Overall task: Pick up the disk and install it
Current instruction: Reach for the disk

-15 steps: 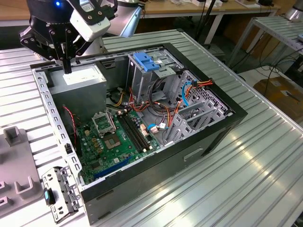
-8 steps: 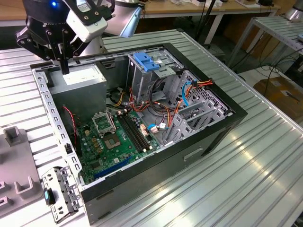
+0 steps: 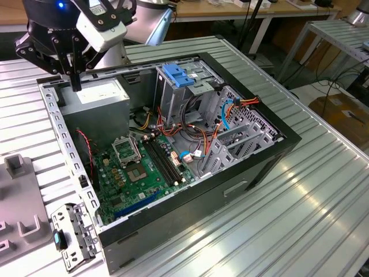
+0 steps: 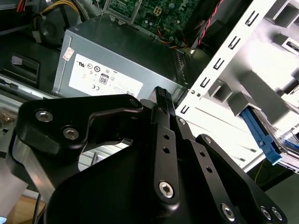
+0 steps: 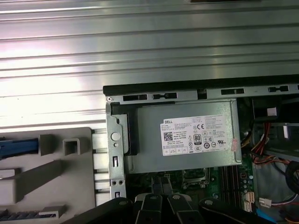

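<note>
The disk shows by its blue carrier edge [image 5: 18, 147], resting in a grey holder [image 5: 51, 172] on the table beside the open computer case [image 3: 242, 173]. In the second wrist view the same blue edge [image 4: 261, 135] sits in the holder, past the case's metal wall. My gripper [image 3: 75, 83] hangs over the case's back corner, above the grey power-supply box [image 3: 98, 95]. Its black fingers are pressed together with nothing between them, and in both wrist views the gripper [image 4: 161, 93] [image 5: 161, 179] points down at that box. It is apart from the disk.
Inside the case lie a green motherboard [image 3: 138, 167], cable bundles [image 3: 202, 135] and a grey drive cage with a blue latch [image 3: 176, 75]. A loose metal bracket [image 3: 72, 236] lies beside the grey holder [image 3: 20, 202]. The ribbed metal table [image 3: 300, 219] extends to the exterior view's right.
</note>
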Available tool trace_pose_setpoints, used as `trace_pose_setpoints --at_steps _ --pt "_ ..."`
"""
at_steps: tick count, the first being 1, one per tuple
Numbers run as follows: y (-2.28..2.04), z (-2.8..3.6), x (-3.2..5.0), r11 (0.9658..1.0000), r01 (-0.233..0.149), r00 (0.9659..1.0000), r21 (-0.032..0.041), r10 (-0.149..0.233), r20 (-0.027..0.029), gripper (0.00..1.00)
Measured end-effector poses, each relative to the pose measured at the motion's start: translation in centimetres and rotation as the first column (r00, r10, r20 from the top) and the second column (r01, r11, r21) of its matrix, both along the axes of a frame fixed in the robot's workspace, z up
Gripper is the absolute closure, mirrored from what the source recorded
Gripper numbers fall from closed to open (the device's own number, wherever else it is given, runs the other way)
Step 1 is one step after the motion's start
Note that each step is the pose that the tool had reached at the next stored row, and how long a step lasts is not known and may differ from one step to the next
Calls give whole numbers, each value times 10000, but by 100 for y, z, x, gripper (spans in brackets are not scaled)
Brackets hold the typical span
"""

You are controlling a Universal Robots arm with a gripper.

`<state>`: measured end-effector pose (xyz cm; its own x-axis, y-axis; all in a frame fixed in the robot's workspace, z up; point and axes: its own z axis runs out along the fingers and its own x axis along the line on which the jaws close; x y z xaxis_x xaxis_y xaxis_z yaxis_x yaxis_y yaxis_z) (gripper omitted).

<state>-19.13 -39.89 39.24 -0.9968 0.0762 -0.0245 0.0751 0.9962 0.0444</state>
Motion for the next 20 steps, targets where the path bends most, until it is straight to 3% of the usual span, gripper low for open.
trace_pose_setpoints --at_steps 20 --pt "0 -3 -150 10000 0 10000 0 0 0 89"
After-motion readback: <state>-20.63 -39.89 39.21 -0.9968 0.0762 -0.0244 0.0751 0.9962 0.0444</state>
